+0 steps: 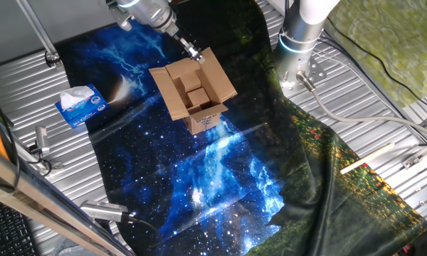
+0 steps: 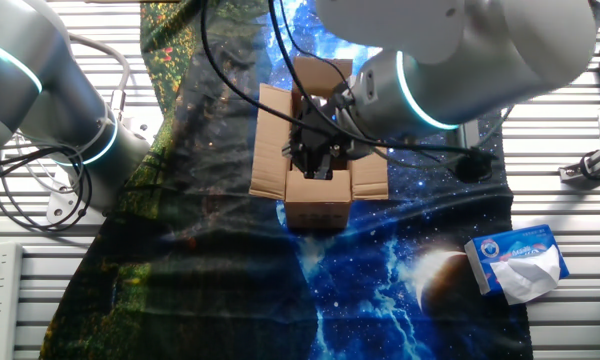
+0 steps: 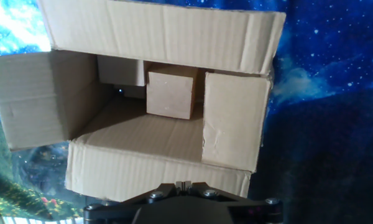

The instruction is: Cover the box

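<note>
We saw the box with flaps open on the starry cloth, gripper at its far edge, its opening we could not tell, tissue box left.

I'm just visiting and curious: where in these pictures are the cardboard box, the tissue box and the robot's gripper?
cardboard box (image 1: 206,119): one fixed view, its labelled side wall.
tissue box (image 1: 80,107): one fixed view, its blue top.
gripper (image 1: 193,54): one fixed view, fingertips at a box flap.

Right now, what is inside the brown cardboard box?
The box stands open, its four flaps spread. Inside, a smaller tan block shows against the far wall, with a pale piece beside it. The flaps and walls hide the rest of the floor.
</note>
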You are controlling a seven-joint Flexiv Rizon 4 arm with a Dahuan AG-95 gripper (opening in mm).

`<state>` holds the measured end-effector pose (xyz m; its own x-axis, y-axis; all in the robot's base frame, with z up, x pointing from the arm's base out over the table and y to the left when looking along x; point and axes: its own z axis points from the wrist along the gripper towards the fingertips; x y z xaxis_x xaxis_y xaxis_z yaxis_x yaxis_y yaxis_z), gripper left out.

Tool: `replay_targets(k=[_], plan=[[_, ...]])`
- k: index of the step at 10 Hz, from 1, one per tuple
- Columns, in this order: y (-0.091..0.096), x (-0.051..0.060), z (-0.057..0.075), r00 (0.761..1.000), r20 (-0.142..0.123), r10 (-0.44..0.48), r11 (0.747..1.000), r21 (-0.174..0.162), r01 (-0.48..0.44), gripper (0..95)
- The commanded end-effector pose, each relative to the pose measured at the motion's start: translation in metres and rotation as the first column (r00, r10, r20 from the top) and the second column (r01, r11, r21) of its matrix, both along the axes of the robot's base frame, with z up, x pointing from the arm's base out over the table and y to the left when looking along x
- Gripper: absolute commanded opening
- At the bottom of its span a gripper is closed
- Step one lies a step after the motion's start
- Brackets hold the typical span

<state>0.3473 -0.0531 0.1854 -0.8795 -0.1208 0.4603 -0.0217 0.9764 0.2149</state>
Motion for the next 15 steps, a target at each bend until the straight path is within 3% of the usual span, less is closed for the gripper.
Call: replay_targets(k=[1, 4, 8, 9, 11, 15], plan=[[-0.003, -0.002, -0.001, 1.000, 0.000, -0.001, 1.000, 0.008, 0.001, 0.0], [-0.007, -0.003, -0.003, 1.000, -0.002, -0.004, 1.000, 0.016, 0.004, 0.0], [-0.018, -0.005, 0.000, 0.999, 0.044, -0.014, 1.000, 0.001, 0.014, 0.0], [-0.021, -0.005, 0.003, 0.999, 0.049, -0.022, 1.000, -0.001, 0.022, 0.0], [-0.010, -0.003, 0.015, 0.998, 0.053, -0.038, 0.999, -0.018, 0.039, 0.0], [-0.005, -0.002, 0.014, 0.991, 0.120, -0.052, 0.998, -0.024, 0.056, 0.0]])
